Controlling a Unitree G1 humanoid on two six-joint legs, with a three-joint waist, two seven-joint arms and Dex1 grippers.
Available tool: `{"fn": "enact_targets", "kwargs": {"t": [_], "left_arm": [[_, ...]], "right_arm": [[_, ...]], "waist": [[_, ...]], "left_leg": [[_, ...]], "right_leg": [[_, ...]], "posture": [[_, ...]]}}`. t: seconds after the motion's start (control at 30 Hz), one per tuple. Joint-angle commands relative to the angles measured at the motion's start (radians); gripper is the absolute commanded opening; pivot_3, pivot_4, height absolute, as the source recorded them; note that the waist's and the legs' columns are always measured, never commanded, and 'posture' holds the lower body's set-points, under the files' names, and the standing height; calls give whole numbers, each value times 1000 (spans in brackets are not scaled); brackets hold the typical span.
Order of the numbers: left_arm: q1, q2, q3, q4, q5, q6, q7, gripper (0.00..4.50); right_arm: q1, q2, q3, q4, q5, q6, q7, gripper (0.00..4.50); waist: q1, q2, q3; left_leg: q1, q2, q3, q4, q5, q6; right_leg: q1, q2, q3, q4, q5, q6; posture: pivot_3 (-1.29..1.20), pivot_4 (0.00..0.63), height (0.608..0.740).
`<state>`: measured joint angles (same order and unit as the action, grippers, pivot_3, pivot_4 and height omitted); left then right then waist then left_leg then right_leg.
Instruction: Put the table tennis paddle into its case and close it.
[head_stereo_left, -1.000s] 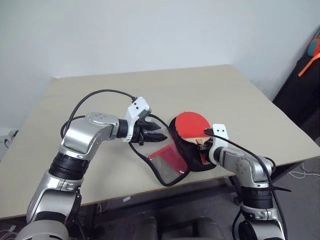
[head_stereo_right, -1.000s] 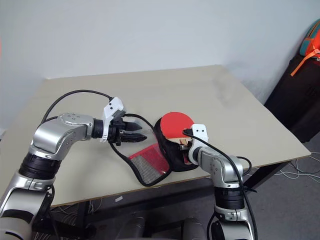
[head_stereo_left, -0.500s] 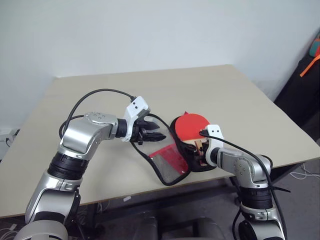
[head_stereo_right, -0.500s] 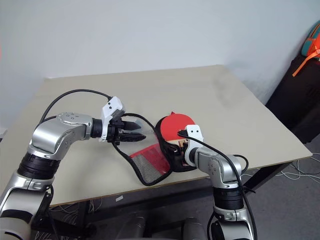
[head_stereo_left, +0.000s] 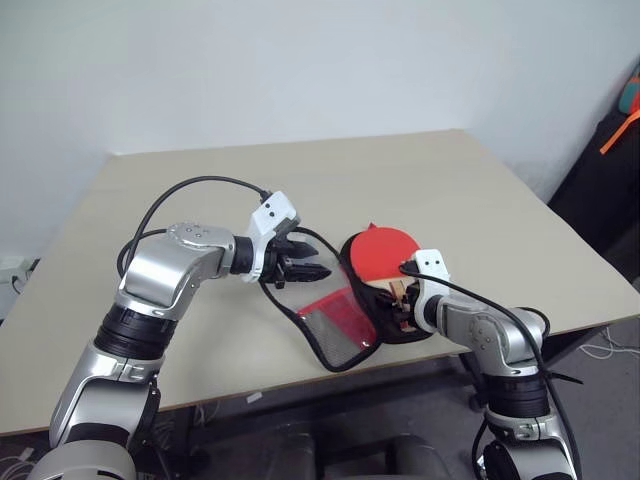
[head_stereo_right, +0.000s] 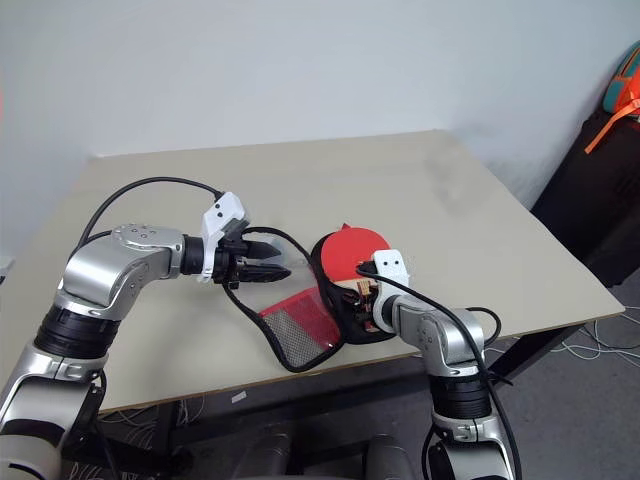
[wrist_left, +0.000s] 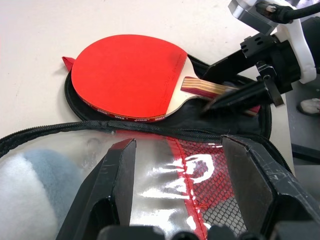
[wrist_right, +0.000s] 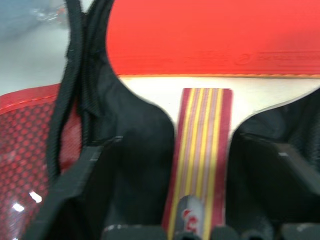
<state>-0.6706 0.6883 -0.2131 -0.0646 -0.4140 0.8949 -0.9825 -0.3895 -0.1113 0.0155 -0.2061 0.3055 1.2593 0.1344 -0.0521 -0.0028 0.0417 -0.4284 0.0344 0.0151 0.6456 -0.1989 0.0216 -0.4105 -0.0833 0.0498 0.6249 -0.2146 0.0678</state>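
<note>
Mid-insertion: paddle (wrist_left: 127, 75) lying in the open case (wrist_left: 90, 107) near the table's front edge, blade on the black lining, handle toward right gripper (wrist_left: 235, 97). Right fingers spread either side of the handle, apparently not clamping it. Left gripper (head_stereo_left: 300, 270) hovering over the open mesh flap, jaws fairly wide. Next: close right on the handle, fold flap over, zip shut

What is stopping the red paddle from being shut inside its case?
The right gripper blocks it. The paddle already lies on the case's black lining, and the mesh flap lies open beside it. The right gripper straddles the handle.
</note>
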Motion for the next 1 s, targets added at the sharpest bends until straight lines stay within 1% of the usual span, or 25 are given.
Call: {"fn": "enact_targets", "kwargs": {"t": [0.03,0.07,0.17,0.23,0.33,0.6,1.0], "left_arm": [[-10,8,21,-18,1,-10,-2,2827],[-9,9,22,-19,2,-10,-2,2827],[-3,12,20,-22,8,-14,0,2827],[-3,9,25,-23,6,-13,1,2827],[-6,3,36,-20,-1,-8,5,2827],[2,5,41,-15,3,-15,16,2827],[-3,8,37,-15,-2,-4,9,2827]], "right_arm": [[-21,-7,14,1,-9,-8,3,2475],[-24,-10,19,10,-14,-6,2,2164],[-26,-30,48,31,-35,-29,6,2164],[-24,-36,55,34,-37,-34,8,1848],[-30,-35,49,42,-42,-23,3,1146],[-53,-52,18,34,-32,34,14,1137],[-6,-28,-16,-27,-18,120,17,1137]], "waist": [[0,0,0],[0,0,0],[0,0,0],[0,0,0],[0,0,0],[0,0,0],[1,0,0]], "left_leg": [[0,0,0,0,0,0],[0,0,0,0,0,0],[0,0,0,0,0,0],[0,0,0,0,0,0],[0,0,0,0,0,0],[0,0,0,0,0,0],[0,0,0,0,0,0]], "right_leg": [[0,0,0,0,0,0],[0,0,0,0,0,0],[0,0,0,0,0,0],[0,0,0,0,0,0],[0,0,0,0,0,0],[0,0,0,0,0,0],[0,0,0,0,0,0]], "posture": [[0,0,740],[0,0,740],[0,0,740],[0,0,740],[0,0,740],[0,0,740],[0,0,740]]}}
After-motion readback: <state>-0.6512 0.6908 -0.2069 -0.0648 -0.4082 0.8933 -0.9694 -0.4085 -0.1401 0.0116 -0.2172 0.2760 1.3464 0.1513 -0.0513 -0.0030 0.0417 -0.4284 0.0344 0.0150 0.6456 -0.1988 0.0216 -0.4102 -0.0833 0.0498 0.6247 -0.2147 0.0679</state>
